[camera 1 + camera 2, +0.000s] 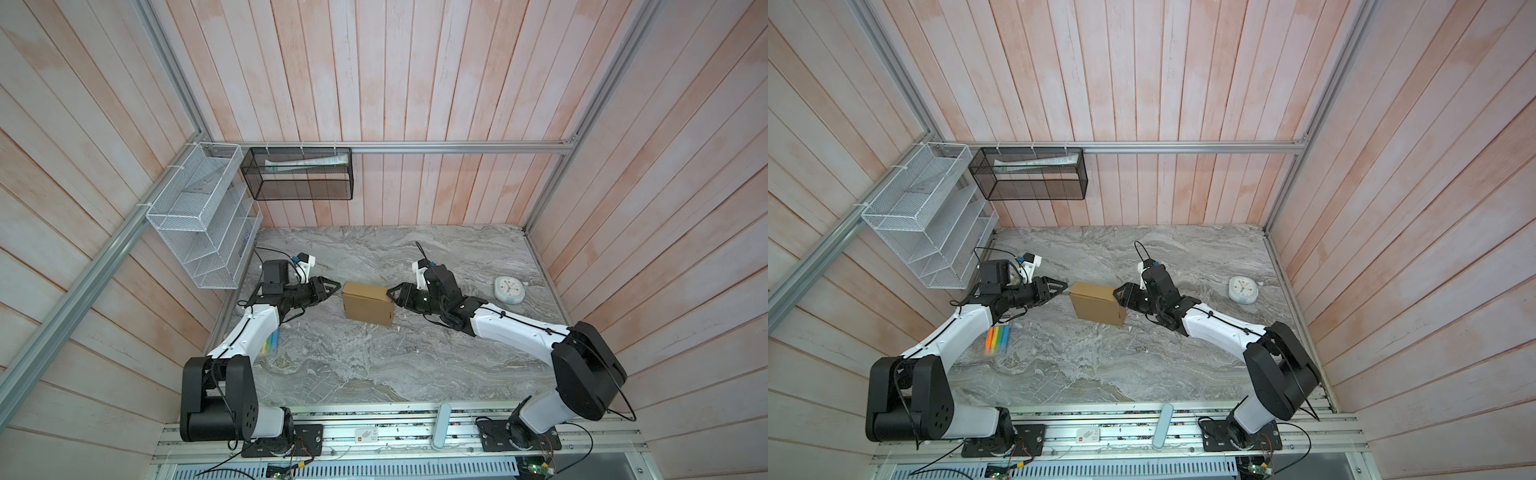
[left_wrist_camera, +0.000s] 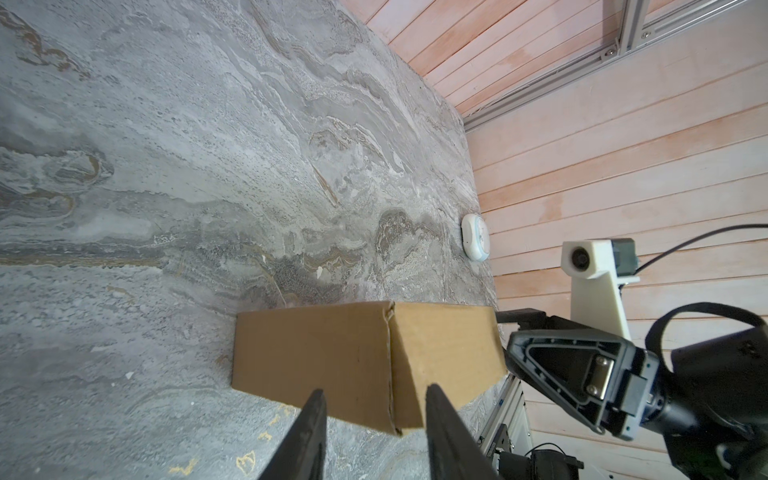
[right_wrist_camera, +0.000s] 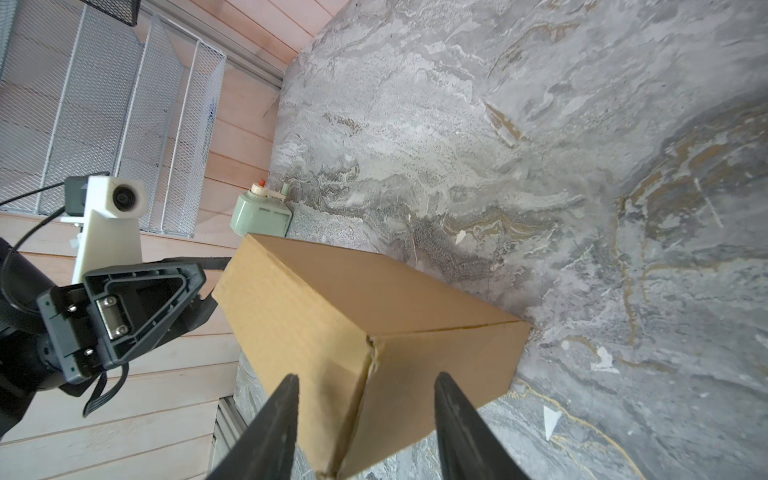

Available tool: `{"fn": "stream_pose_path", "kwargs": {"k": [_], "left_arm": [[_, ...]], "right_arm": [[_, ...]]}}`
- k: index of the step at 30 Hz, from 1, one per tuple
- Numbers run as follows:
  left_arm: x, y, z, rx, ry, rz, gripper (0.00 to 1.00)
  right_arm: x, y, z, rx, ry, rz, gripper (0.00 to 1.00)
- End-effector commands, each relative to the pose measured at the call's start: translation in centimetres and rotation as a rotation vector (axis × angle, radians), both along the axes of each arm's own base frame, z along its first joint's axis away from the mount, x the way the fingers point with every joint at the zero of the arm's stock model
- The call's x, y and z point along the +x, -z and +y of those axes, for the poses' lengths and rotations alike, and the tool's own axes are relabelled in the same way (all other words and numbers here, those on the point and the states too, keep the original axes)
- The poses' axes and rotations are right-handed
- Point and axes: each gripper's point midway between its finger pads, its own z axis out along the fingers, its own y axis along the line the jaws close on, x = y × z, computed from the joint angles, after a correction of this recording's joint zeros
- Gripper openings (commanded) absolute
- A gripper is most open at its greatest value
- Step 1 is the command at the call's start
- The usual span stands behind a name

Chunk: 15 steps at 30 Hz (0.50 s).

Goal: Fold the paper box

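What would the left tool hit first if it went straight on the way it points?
The paper box: its corner edge lies straight ahead of the left tool, seen between its open jaws; gap unclear.

Paper box (image 1: pixel 1097 306) on grey tabletop (image 1: pixel 1100 365)

the pack of coloured marker pens (image 1: pixel 271 344) is mostly hidden under the left arm's white forearm (image 1: pixel 249 328) in a top view. the hands of the round white clock (image 1: pixel 509 289) are too small to read. the pale green device (image 3: pixel 261 215) sits partly behind the brown cardboard paper box (image 3: pixel 332 299); whether the left gripper (image 2: pixel 375 390) or right gripper (image 3: pixel 366 375) touches it cannot be told.
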Motion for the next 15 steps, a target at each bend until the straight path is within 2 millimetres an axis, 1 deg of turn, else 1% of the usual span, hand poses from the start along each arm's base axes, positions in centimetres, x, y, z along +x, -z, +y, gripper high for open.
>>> {"fn": "stream_pose_path", "kwargs": {"k": [1,5,15], "left_arm": [[0.4,-0.9,-0.6,-0.008,0.033,-0.05,0.41],[0.4,-1.0,-0.8,-0.012,0.038,-0.052,0.4],[0.1,-0.9,-1.4,-0.013,0.053,-0.049,0.37]], "right_arm": [[-0.3,0.3,1.1,0.012,-0.039,0.005,0.51],[-0.6,0.9,1.3,0.016,-0.044,0.019,0.49],[-0.8,2.6,1.0,0.005,-0.029,0.051,0.45]]}}
